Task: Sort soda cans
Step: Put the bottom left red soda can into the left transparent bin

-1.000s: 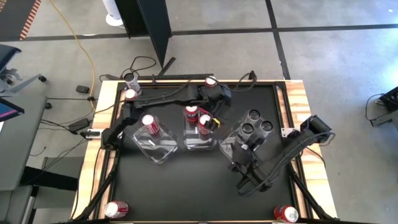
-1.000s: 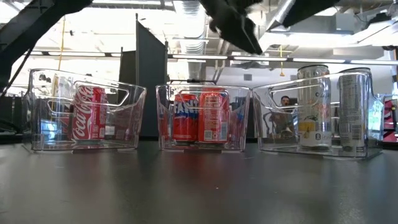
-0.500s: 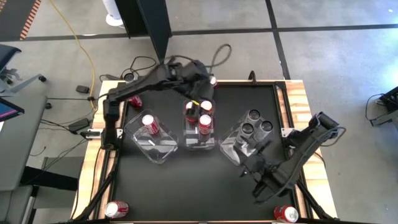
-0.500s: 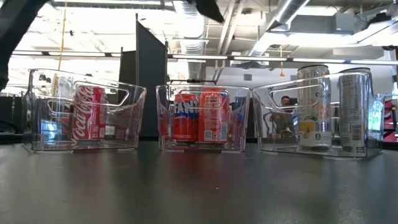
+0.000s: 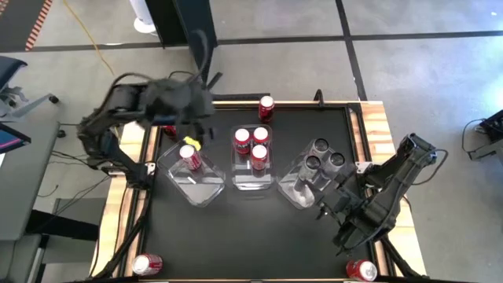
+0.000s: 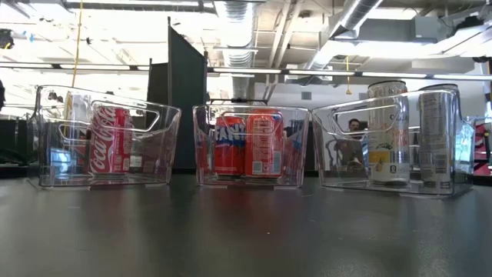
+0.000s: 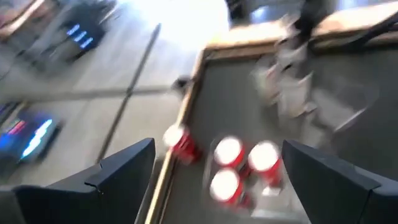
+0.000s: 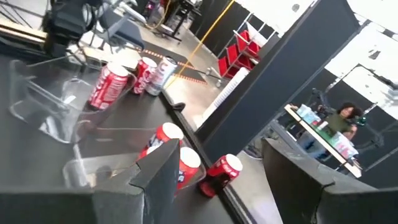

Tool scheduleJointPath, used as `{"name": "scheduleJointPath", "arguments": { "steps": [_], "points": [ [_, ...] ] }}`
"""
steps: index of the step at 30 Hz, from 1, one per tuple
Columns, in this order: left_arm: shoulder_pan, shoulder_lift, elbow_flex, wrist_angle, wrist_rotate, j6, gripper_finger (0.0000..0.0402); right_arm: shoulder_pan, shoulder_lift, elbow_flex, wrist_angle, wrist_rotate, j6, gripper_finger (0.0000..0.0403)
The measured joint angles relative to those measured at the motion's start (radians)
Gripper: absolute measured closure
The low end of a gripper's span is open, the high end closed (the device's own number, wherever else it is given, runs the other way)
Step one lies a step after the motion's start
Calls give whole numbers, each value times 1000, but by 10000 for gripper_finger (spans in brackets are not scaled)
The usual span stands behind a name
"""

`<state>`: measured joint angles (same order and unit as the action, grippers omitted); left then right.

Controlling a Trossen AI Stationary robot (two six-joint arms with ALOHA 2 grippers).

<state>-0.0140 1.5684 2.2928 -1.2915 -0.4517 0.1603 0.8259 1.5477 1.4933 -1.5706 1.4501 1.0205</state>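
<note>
A: High view first. What moved?

B: The left arm swung off the middle bin. It's now a blur over the far-left corner of the desk. The right arm backed away from the right bin toward the near-right corner.

A: Cans?

B: There are three red cans in the middle bin and one Coca-Cola can in the left bin. Three silver cans are in the right bin. Loose ones are at the far edge, near-left and near-right.

A: Low view?

B: The arm that showed along the top is gone. The bins and their cans haven't shifted.

A: Left wrist?

B: The left hand is released, fingers spread wide with nothing between them. It looks down on the three red tops plus the far-edge can by the wooden rim. It's blurry.

A: Right wrist?

B: The right hand is also released and empty. Two more unsorted cans sit at the far-left corner, one red and one silver. A person is at a bench well behind.

A: Meaning?

B: My guess is both arms are between picks. The left is probably heading for the far-left pair and the right for the near-right can. I count about five cans left to sort.
</note>
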Motion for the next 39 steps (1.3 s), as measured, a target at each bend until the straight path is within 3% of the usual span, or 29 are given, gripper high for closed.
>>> {"name": "scheduleJointPath", "arguments": {
  "steps": [5, 7, 11, 18, 24, 28, 32, 39],
  "points": [
    [-77, -50, -78, -254, -285, -300, 57, -34, 2, 0, 0, 22, -65, 158],
    [-73, -74, -141, -279, -369, -420, 57, -54, 2, 0, 0, 24, -79, 158],
    [-31, -153, -313, -244, -289, -475, 57, -87, 2, -6, 1, 30, -87, 158],
    [8, -264, -617, -242, -246, -586, 57, -107, 4, -76, 20, -4, -79, 158],
    [-32, -343, -809, -29, -215, -559, 57, -99, 4, -77, 43, -66, -83, 158],
    [-46, -358, -882, 105, -203, -494, 57, -100, 3, -77, 83, -178, -91, 158],
    [-61, -357, -918, 216, -170, -422, 57, -102, 3, -77, 229, -312, -197, 158],
    [-94, -358, -940, 312, -110, -340, 57, -115, 3, -77, 661, -445, -561, 158]
  ]
}}
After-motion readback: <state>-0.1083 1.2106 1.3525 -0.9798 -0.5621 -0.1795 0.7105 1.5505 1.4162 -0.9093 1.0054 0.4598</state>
